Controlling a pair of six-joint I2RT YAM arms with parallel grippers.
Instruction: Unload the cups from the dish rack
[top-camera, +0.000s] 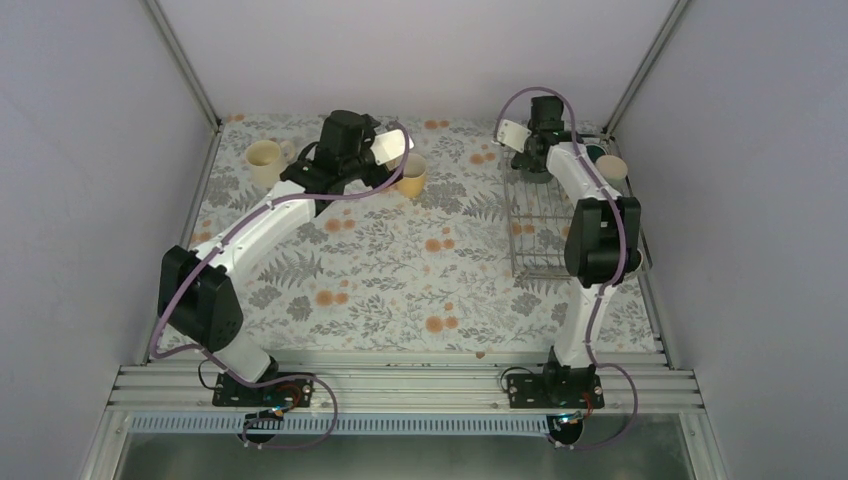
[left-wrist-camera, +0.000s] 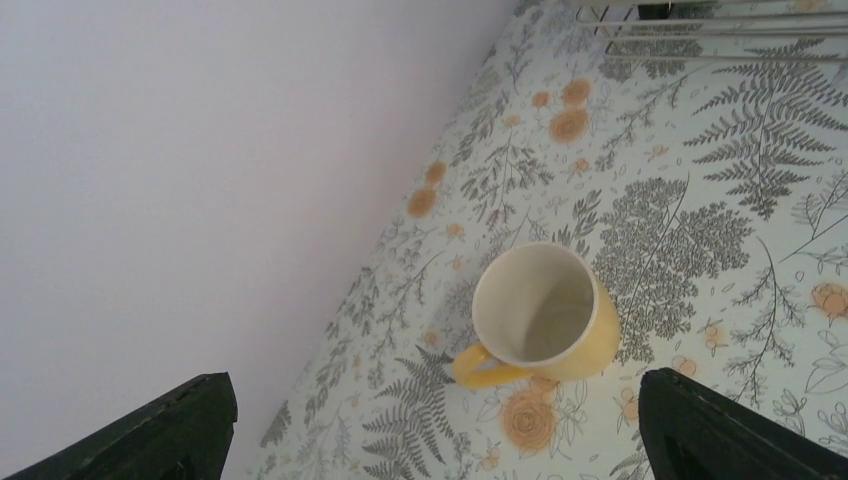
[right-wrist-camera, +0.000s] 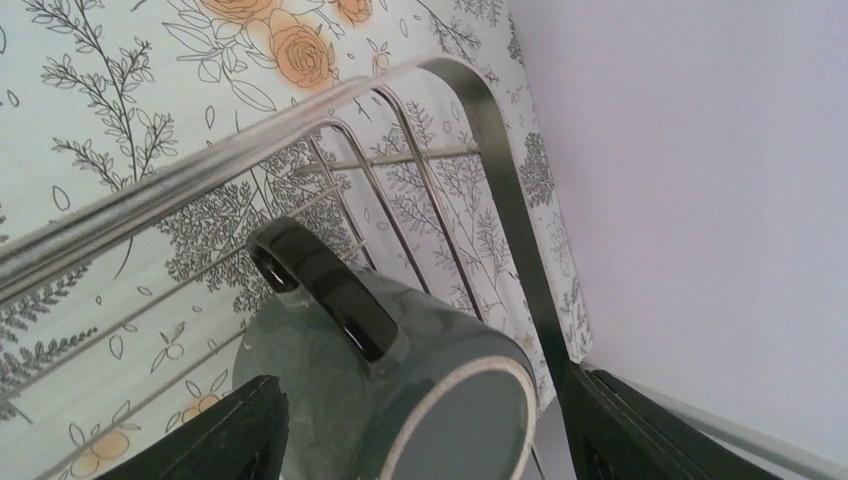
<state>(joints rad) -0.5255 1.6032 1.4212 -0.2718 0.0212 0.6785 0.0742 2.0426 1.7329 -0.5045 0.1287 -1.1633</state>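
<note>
Presently the dark teal-green mug (right-wrist-camera: 420, 390) is found standing upside down in a corner of the wire dish rack (right-wrist-camera: 200, 185), with its handle turned sideways and its pale-ringed base facing the wrist camera. It is straddled by the right tool (right-wrist-camera: 425, 385), whose fingers (right-wrist-camera: 640, 440) are set one on each side of the body. A sliver of space can be made out beside the wall-side finger, so the jaws are judged to be parted and the mug not yet gripped.

The step in hand is therefore taken to be the grasp of this mug inside the rack. For the next move, the jaws would need to be brought in squarely on the body below the handle. The mug would then have to be lifted straight up, so that the corner wire just beyond the tool is cleared, before it is carried out to the bench (top-camera: 400, 280).

On the other side, a yellow mug (left-wrist-camera: 545, 315) is stood upright on the floral bench directly beneath the left tool (left-wrist-camera: 432, 383), whose jaws are spread wide and hold nothing. That mug is judged already unloaded. A cream mug (top-camera: 264, 160) is set on the bench just outboard of the left tool. Another pale mug (top-camera: 612, 170) is seen on the right tool's outer side, though whether it sits inside the rack cannot be told.
</note>
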